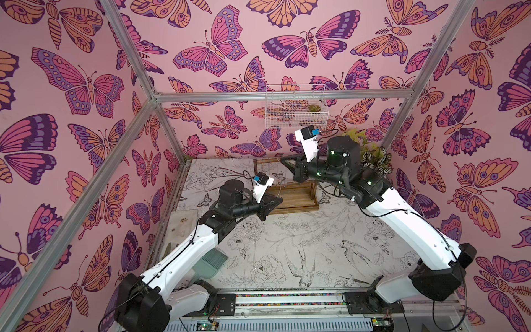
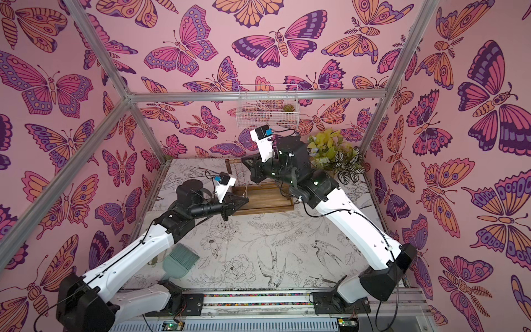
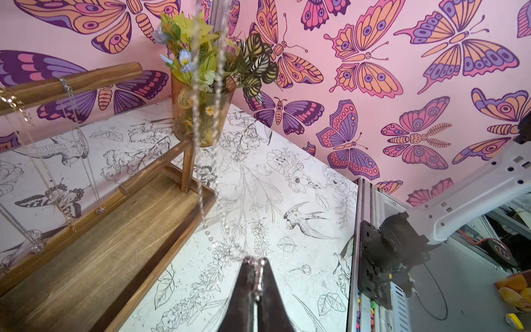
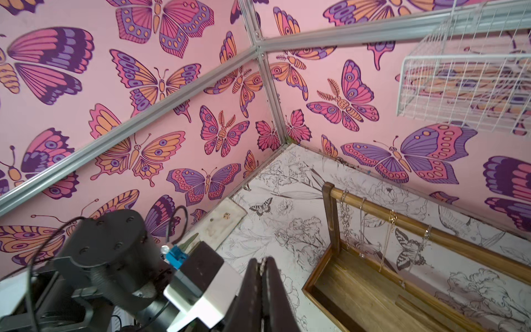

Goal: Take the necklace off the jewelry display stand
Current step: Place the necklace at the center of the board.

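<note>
The left tool (image 3: 254,263) is pinched shut on the necklace (image 3: 218,247). The chain runs up to the right tool (image 4: 262,261), which is pinched shut on it too, by the jewelry display stand (image 3: 115,230). A hard pull could snap it or snag the other chains (image 4: 344,221).

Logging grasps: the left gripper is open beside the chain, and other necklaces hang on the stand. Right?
No: the left gripper is shut on the chain, per the left wrist view. Other necklaces do hang on the stand.
</note>
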You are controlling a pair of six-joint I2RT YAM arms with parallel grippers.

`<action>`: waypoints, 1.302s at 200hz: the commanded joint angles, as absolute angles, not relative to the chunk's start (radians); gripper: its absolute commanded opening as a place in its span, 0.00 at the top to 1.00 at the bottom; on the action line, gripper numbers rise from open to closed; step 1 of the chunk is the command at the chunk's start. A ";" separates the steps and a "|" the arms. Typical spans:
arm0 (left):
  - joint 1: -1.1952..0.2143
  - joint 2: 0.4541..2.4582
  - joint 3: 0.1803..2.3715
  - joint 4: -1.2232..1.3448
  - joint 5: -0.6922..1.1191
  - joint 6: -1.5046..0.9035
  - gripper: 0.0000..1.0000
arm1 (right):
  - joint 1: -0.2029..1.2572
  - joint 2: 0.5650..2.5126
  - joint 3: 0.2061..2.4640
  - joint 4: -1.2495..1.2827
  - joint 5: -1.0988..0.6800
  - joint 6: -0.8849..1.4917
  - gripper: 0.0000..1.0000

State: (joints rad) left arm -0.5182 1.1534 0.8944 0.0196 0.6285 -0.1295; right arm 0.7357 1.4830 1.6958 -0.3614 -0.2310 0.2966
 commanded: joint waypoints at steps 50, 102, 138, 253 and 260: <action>-0.579 1.054 0.778 -0.107 0.546 -0.199 1.00 | 0.749 1.442 1.566 -0.272 -0.259 0.361 1.00; -0.642 0.998 0.710 -0.166 0.476 -0.253 1.00 | 0.752 1.425 1.459 -0.231 -0.272 0.388 1.00; -0.678 0.971 0.666 -0.179 0.428 -0.288 1.00 | 0.759 1.422 1.381 -0.201 -0.291 0.408 1.00; -0.795 0.861 0.501 -0.213 0.278 -0.439 1.00 | 0.780 1.458 1.176 -0.091 -0.340 0.449 1.00; -0.800 0.861 0.492 -0.216 0.275 -0.445 1.00 | 0.783 1.465 1.170 -0.087 -0.341 0.448 1.00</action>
